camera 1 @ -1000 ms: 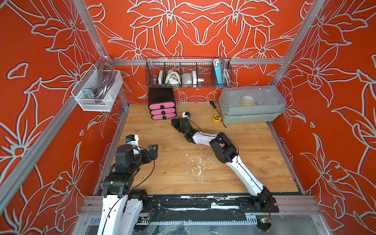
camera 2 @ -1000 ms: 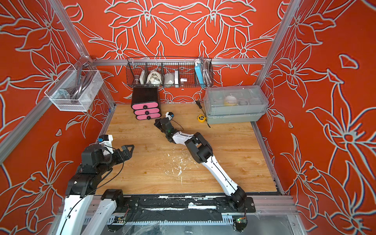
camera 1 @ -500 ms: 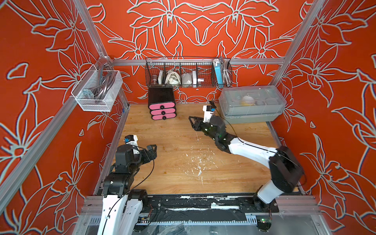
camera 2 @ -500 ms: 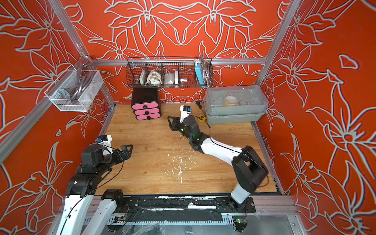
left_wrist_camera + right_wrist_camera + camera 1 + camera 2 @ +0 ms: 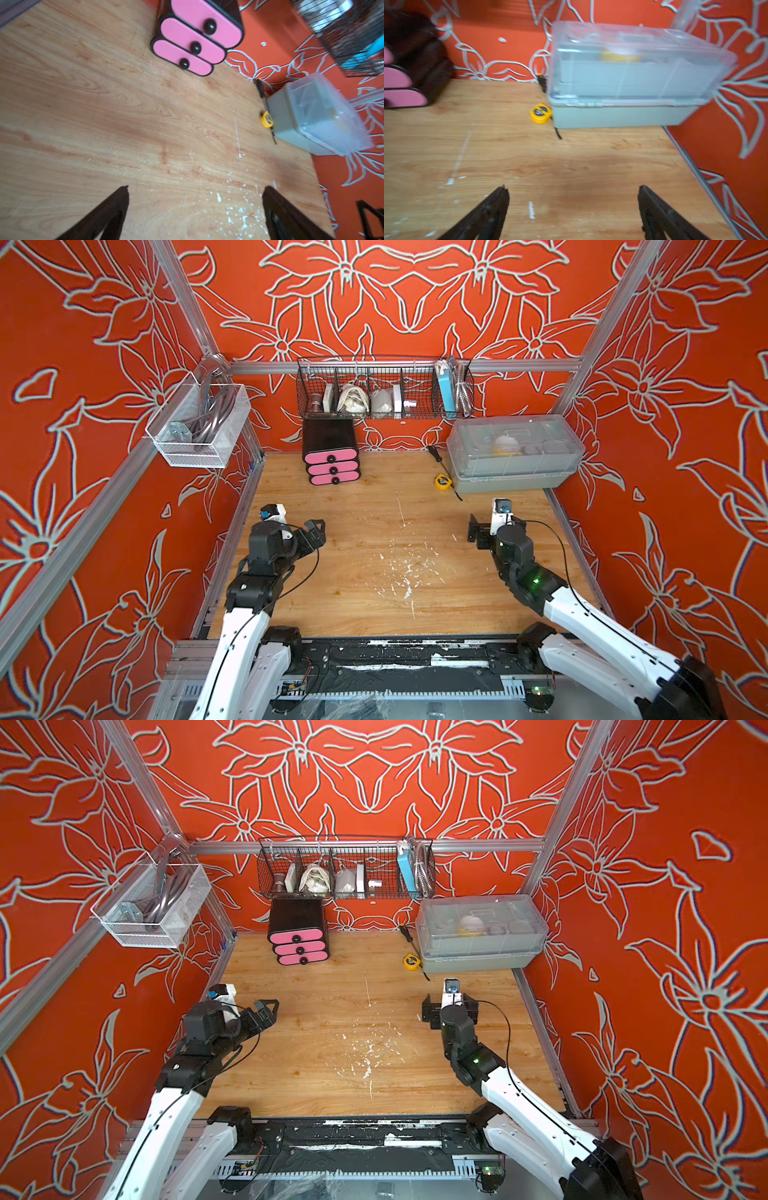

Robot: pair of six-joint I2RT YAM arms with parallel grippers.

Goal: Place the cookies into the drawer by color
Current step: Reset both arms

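Observation:
The drawer [image 5: 331, 456] [image 5: 298, 944] is a small black chest with three pink fronts, all pushed in, standing against the back wall left of centre; it also shows in the left wrist view [image 5: 195, 41] and at the edge of the right wrist view [image 5: 402, 83]. No cookies show in any view. My left gripper [image 5: 316, 531] [image 5: 196, 188] hovers open over the near left of the wooden table, empty. Over the table's right side, my right gripper [image 5: 495, 529] [image 5: 573, 187] is open and holds nothing, facing the grey box.
A grey translucent lidded box [image 5: 515, 452] stands at the back right. Next to it are a yellow tape measure [image 5: 443, 482] and a screwdriver [image 5: 434, 452]. A wire basket [image 5: 384, 389] hangs on the back wall and a mesh basket [image 5: 199, 427] on the left wall. White flecks [image 5: 399, 572] dot the table.
The right arm swung away from the drawer to the table's right side and drew back, its jaws going from shut to wide open. The left arm moved slightly.

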